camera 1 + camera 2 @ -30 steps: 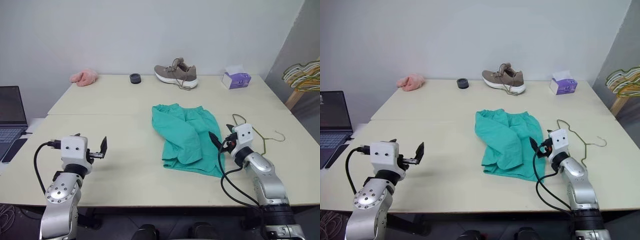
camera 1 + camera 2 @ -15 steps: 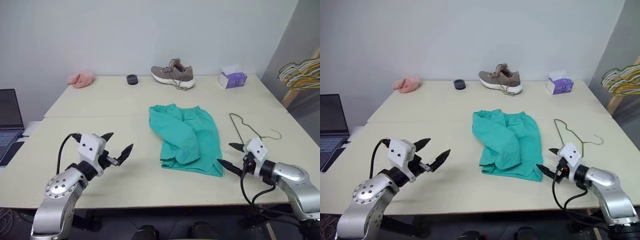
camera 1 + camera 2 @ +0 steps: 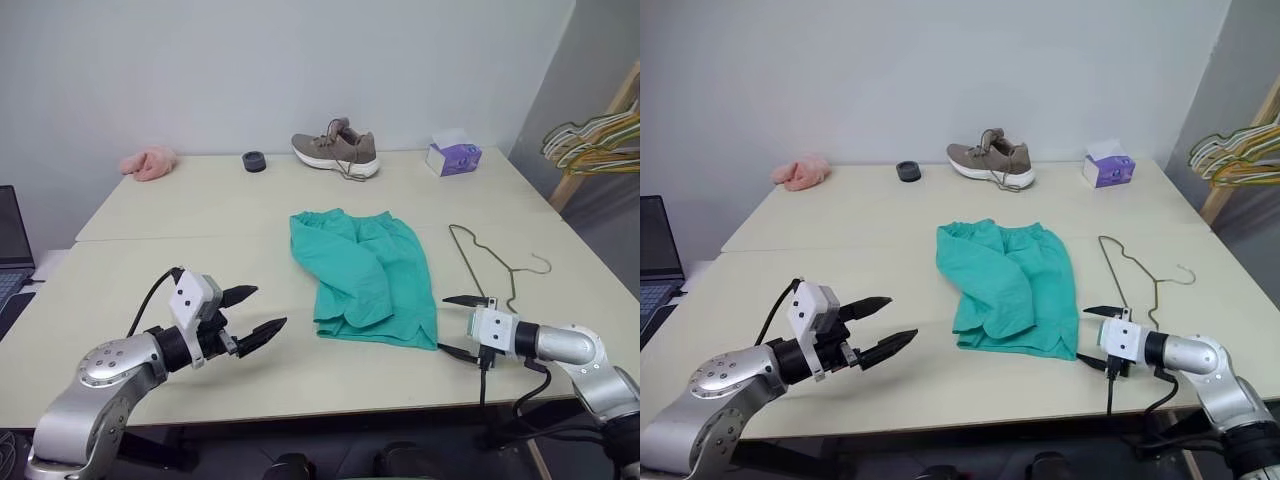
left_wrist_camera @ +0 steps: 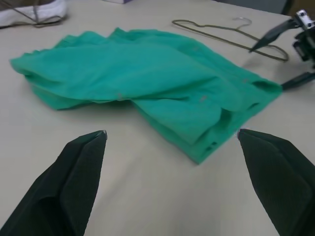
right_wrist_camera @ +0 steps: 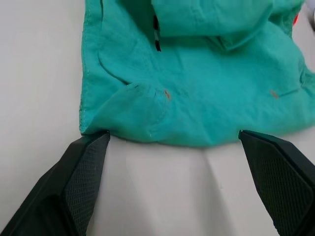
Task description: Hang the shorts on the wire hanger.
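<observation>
**Both grippers flank the shorts, right one closest**

The shorts [image 3: 366, 278] lie flat mid-table, long axis running away from the robot, waistband at the far end and leg hems toward the near edge. The right gripper [image 3: 460, 325] sits just beside the near right corner of the hem, pointing in toward the fabric; jaws spread wide, nothing between them. In the right wrist view that hem edge lies directly ahead, between the two fingers [image 5: 81, 177]. The left gripper [image 3: 258, 313] hangs on the opposite side, also pointing at the shorts but w/ a clear strip of bare table [image 3: 200, 210] between its tips and the cloth; jaws likewise wide apart, empty.

So the right arm is the nearer one to the shorts, and also nearer the wire hanger [image 3: 490, 262], which lies flat on the table just right of the shorts, apart from them, long side roughly parallel to the shorts' axis, hook toward the right edge. My guess: right goes for cloth or hanger first, left follows in.

Look of the shorts: teal-green, soft, rumpled. One side is folded over on itself, making a thick diagonal ridge across the middle; gathered waistband at the far end; hem corner nearest the right gripper a bit curled. Small orange flecks show on the fabric up close. Floppy stuff; it'll sag once lifted, I'd say.

Hanger: thin olive wire, triangular.
</observation>
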`<control>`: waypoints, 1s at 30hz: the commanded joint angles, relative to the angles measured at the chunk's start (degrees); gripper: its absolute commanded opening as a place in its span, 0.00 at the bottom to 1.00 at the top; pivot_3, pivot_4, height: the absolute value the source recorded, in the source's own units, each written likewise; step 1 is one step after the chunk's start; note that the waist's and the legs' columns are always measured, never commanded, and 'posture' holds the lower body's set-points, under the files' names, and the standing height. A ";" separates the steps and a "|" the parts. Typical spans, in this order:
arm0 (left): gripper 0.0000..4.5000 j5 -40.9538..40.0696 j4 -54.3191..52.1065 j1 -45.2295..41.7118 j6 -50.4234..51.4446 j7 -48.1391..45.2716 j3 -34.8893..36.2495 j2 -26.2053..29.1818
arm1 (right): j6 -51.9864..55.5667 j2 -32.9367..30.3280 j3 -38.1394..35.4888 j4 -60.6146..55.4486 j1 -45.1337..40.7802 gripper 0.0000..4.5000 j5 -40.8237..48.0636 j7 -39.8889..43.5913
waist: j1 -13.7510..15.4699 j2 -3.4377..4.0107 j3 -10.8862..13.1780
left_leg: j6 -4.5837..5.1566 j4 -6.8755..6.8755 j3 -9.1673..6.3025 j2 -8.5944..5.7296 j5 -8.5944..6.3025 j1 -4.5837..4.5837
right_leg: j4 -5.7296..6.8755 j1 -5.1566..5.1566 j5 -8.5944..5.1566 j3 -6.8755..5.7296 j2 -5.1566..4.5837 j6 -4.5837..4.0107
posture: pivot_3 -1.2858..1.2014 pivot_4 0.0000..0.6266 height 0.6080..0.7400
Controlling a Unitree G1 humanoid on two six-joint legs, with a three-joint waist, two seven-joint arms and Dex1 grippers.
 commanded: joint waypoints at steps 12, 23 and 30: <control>1.00 -4.25 1.48 -1.34 0.78 -2.44 6.17 3.78 | 7.55 6.82 6.30 -6.10 -5.87 0.23 6.66 7.90 | 0.10 0.01 -0.03 | 0.00 0.01 -0.06 -0.01 0.00 -0.06 | 0.00 -0.06 0.00 0.02 0.01 -0.06 | 0.47 0.00 1.00; 1.00 -5.28 0.39 -0.21 2.56 -2.68 7.84 4.97 | 10.70 6.12 6.59 -8.92 -11.40 0.01 5.06 9.32 | 0.33 0.04 -0.02 | -0.01 -0.02 -0.11 -0.02 -0.01 -0.14 | -0.03 -0.14 0.00 -0.02 0.00 -0.07 | 0.47 0.00 1.00; 1.00 -5.99 -0.58 -0.27 3.84 -4.47 6.08 5.66 | 11.19 0.48 3.53 -15.31 -7.62 0.21 9.65 13.08 | 0.26 0.07 0.01 | -0.01 -0.02 -0.10 -0.03 -0.01 -0.17 | -0.06 -0.15 -0.01 -0.01 -0.02 -0.07 | 0.45 0.00 1.00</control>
